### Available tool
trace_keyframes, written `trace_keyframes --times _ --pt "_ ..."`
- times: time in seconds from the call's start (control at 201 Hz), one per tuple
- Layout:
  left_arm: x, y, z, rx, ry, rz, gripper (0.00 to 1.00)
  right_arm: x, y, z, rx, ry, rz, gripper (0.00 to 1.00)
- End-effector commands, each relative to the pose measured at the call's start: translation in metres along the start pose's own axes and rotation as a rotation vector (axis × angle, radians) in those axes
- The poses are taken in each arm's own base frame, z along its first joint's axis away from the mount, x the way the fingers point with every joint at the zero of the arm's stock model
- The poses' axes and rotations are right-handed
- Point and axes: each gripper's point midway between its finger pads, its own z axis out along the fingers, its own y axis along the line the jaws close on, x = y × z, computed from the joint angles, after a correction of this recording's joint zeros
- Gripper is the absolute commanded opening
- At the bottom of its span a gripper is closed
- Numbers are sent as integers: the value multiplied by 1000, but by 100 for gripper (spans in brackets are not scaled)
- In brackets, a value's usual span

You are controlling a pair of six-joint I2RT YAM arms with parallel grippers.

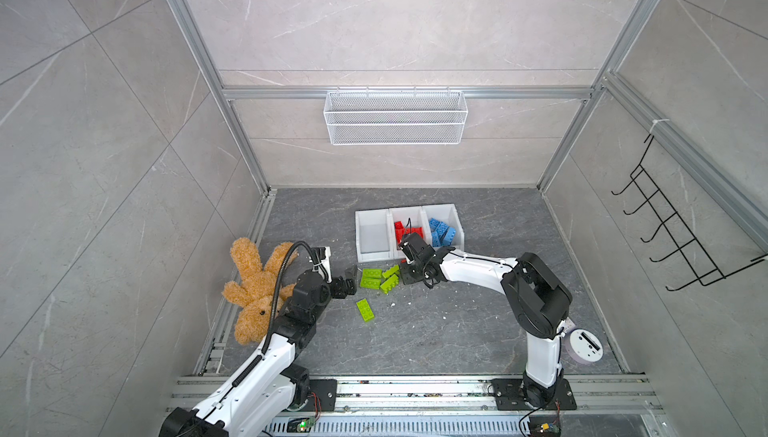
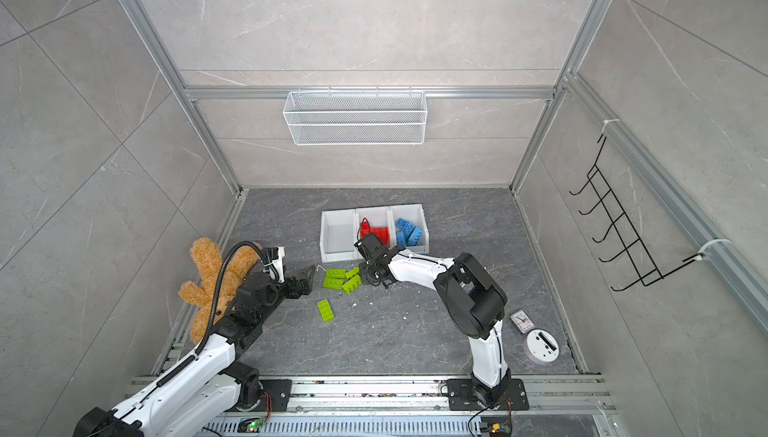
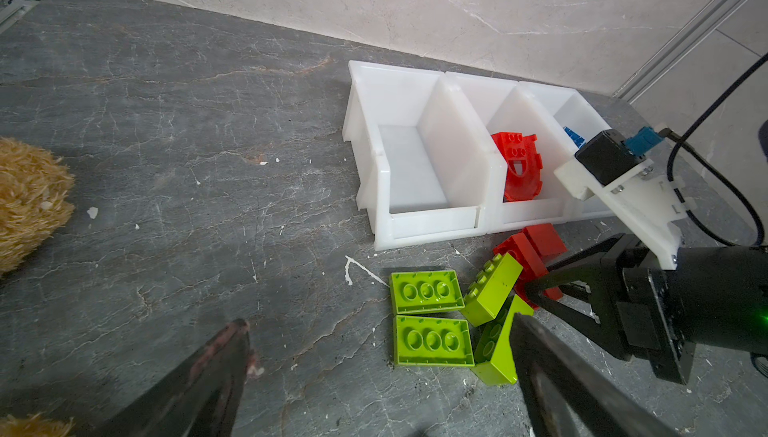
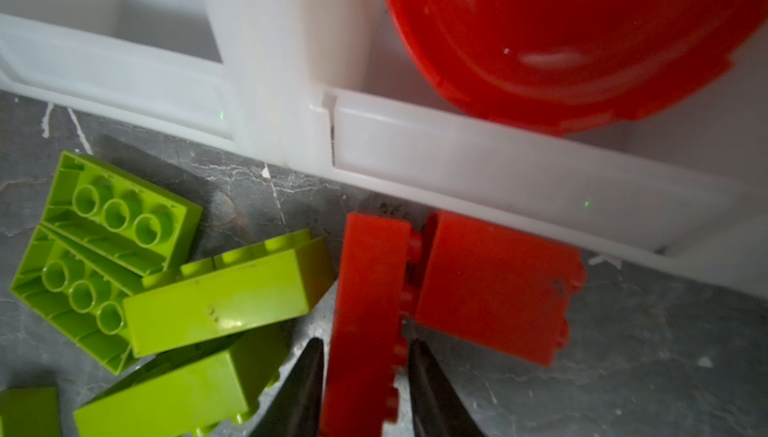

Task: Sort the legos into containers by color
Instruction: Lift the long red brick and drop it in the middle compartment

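Brown plush toy (image 1: 253,285) is seen at the far left of the counter (image 1: 415,331), and next to it the left end effector (image 3: 376,318) is held wide open, just short of four lime green legos (image 1: 378,279) clustered on the counter, a fifth green brick (image 1: 365,309) lying apart nearer the front. Right of the cluster, a red brick (image 4: 365,289) is clamped from both sides by the right end effector (image 4: 363,343), a second red brick (image 4: 494,285) touching it, just before the white containers (image 1: 361,217), where red pieces (image 1: 405,229) are kept in the middle bin (image 1: 405,211) and blue bricks (image 1: 442,231) in the right one.
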Motion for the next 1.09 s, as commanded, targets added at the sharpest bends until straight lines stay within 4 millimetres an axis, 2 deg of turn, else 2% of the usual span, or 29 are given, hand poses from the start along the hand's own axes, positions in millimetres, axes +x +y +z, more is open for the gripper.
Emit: trace_keyframes --times 0.0,0.04,0.139,0.393,0.662,0.866,1.09 --pt "-23 -5 -4 8 -69 14 100 -3 4 -3 11 -6 8 33" --pt "-24 -5 -4 9 -70 12 100 -3 4 -3 11 -4 9 32" --pt "-24 -5 -4 10 -69 11 100 -2 5 -5 13 -5 8 20" --pt "-24 -5 -4 12 -70 10 100 1 4 -15 21 -14 10 18" --pt "-21 -3 -2 2 -66 14 100 -10 3 -43 13 -75 12 16" --pt "-15 4 5 -35 -47 38 100 -51 8 -67 -38 -180 2 15" --pt "-2 2 19 -12 -18 62 100 -103 9 -54 -101 -232 20 15"
